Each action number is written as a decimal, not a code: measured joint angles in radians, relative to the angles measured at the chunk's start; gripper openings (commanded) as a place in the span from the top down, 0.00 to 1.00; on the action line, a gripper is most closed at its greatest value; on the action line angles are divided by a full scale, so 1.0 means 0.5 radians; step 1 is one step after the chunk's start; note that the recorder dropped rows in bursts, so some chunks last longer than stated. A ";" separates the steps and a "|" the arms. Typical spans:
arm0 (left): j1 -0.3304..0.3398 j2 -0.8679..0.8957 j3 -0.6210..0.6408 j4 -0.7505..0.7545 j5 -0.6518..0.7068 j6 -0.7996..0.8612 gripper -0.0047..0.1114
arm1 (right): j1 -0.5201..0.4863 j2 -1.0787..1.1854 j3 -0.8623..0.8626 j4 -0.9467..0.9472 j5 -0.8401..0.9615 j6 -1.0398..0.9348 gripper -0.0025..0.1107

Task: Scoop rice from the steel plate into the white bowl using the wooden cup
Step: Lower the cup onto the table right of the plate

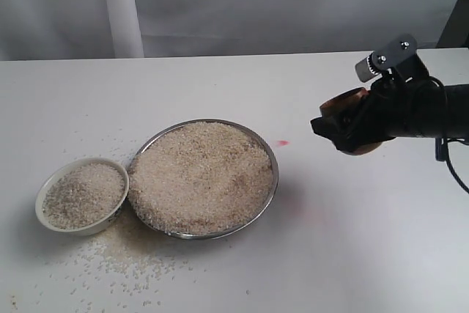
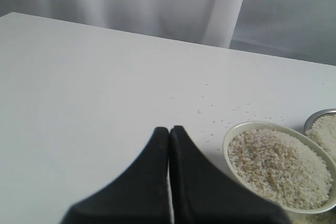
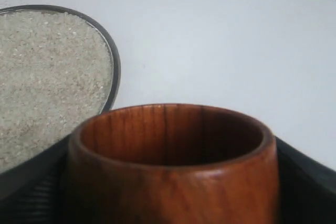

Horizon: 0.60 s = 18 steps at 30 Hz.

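The steel plate [image 1: 270, 153] lies mid-table, heaped with rice [image 1: 201, 177]. Touching its left side, the white bowl [image 1: 50, 185] is nearly full of rice [image 1: 83, 193]. My right gripper [image 1: 350, 126] hovers above the table to the right of the plate, shut on the wooden cup [image 1: 343, 100]. In the right wrist view the cup [image 3: 173, 177] fills the foreground with its dark inside showing no rice, and the plate's rim [image 3: 116, 66] lies beyond it. My left gripper [image 2: 169, 129] is shut on nothing, beside the bowl [image 2: 231, 135]; it is out of the exterior view.
Loose grains [image 1: 124, 262] are scattered on the white table in front of the bowl and plate. A small pink mark [image 1: 282, 142] sits right of the plate. A grey curtain [image 1: 234, 5] hangs behind the table.
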 measured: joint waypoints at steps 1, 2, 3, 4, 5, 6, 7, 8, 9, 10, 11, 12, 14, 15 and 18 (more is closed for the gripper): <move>0.000 0.000 0.000 0.000 0.000 0.000 0.96 | 0.001 0.012 -0.014 0.000 0.005 0.000 0.98; 0.000 0.000 0.000 0.000 0.000 0.000 0.96 | 0.001 0.032 -0.021 0.000 0.014 0.000 0.98; 0.000 0.000 0.000 0.000 0.000 0.000 0.96 | 0.001 0.055 -0.035 0.000 0.018 0.000 0.98; 0.000 0.000 0.000 0.000 0.000 0.000 0.96 | 0.001 0.074 -0.040 0.000 0.018 0.000 0.98; 0.000 0.000 0.000 0.000 0.000 0.000 0.96 | 0.001 0.097 -0.049 0.000 0.018 0.000 0.98; 0.000 0.000 0.000 0.000 0.000 0.000 0.96 | 0.001 0.115 -0.053 0.000 0.018 0.000 0.98; 0.000 0.000 0.000 0.000 0.000 0.000 0.96 | 0.001 0.127 -0.053 0.000 0.018 0.000 0.98; 0.000 0.000 0.000 0.000 0.000 0.000 0.96 | 0.001 0.138 -0.057 0.000 0.018 0.000 0.98; 0.000 0.000 0.000 0.000 0.000 0.000 0.96 | 0.001 0.147 -0.057 0.000 0.018 0.000 0.98; 0.000 0.000 0.000 0.000 0.000 0.000 0.96 | 0.001 0.152 -0.057 0.000 0.013 0.000 0.98; 0.000 0.000 0.000 0.000 0.000 0.000 0.96 | 0.001 0.152 -0.061 0.000 0.013 0.000 0.98; 0.000 0.000 0.000 0.000 0.000 0.000 0.96 | -0.004 0.152 -0.064 0.000 0.009 0.000 0.98; 0.000 0.000 0.000 0.000 0.000 0.000 0.96 | -0.012 0.152 -0.068 0.000 0.005 0.000 0.98; 0.000 0.000 0.000 0.000 0.000 0.000 0.96 | -0.016 0.152 -0.068 0.000 -0.001 0.000 0.98; 0.000 0.000 0.000 0.000 0.000 0.000 0.96 | -0.016 0.152 -0.068 0.000 -0.021 0.000 0.98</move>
